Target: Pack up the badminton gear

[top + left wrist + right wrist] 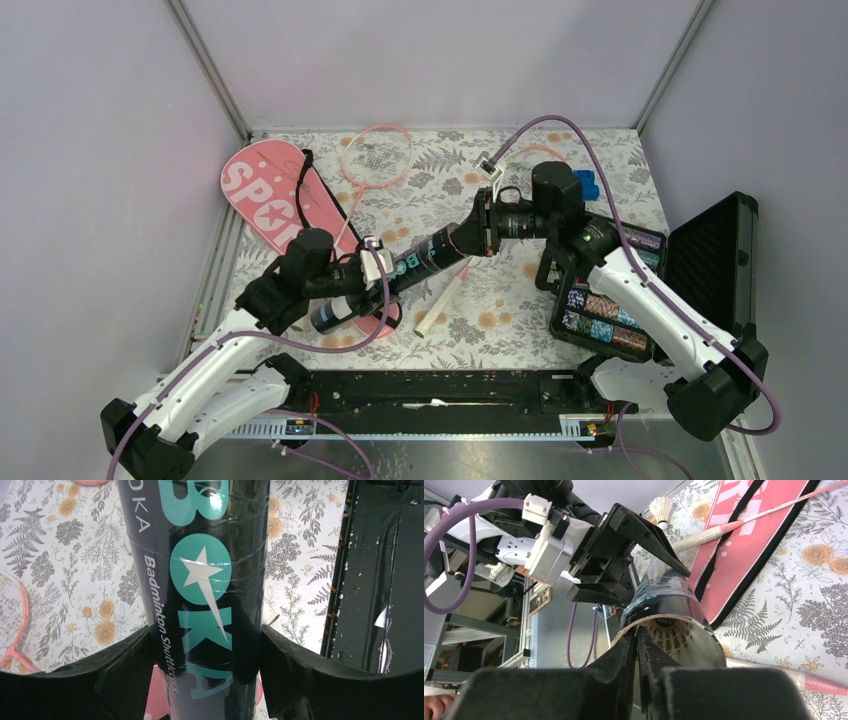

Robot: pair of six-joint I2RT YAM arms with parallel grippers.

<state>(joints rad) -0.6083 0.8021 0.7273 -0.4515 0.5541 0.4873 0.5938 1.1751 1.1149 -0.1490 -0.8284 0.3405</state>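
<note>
The black tube with teal print (420,262) is held slanted above the table between both arms. My left gripper (372,272) is shut around its lower part, with the fingers either side of the tube (200,580). My right gripper (478,235) is at the tube's open end, its fingers (624,655) shut together inside the rim (659,617). A white shuttlecock (669,632) sits inside the tube. Another shuttlecock (661,507) lies beyond the left gripper. The pink "SPORT" bag (275,195) lies at the left. One racket head (375,157) lies beside it. A cream handle (445,295) lies under the tube.
The open black case of patterned rolls (610,310) stands at the right, its lid (715,250) raised. A small blue toy (586,184) sits behind the right arm. A racket handle (704,532) rests on the bag. White walls enclose the floral table.
</note>
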